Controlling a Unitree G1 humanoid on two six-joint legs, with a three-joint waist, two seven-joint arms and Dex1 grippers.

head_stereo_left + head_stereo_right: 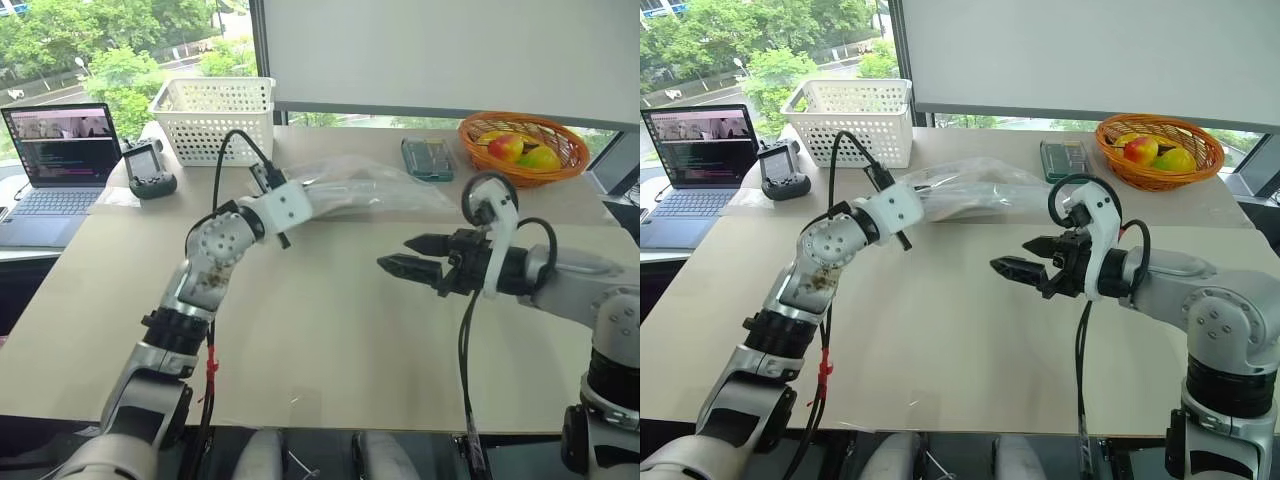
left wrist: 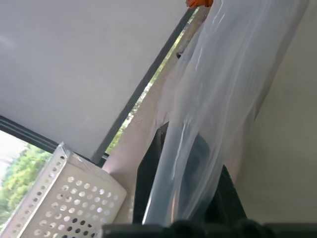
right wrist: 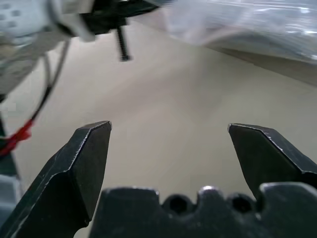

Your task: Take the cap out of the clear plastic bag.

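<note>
Here your left gripper (image 2: 190, 168) pinches the near end of the clear plastic bag (image 1: 975, 185), which stretches away toward the orange basket; your right gripper (image 1: 1025, 258), spread wide, hovers just short of its side.

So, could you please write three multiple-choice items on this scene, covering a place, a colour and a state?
1. Where is the orange basket?
A. far right of the table
B. near left corner
C. on the laptop

2. What colour is the crate?
A. black
B. white
C. red

3. How is the right gripper?
A. shut on the bag
B. shut, empty
C. open, empty

Answers:
1 A, it stands at the table's far right by the window.
2 B, its perforated walls are white.
3 C, its fingers stand apart over bare table; the left gripper pinches the bag.
</note>
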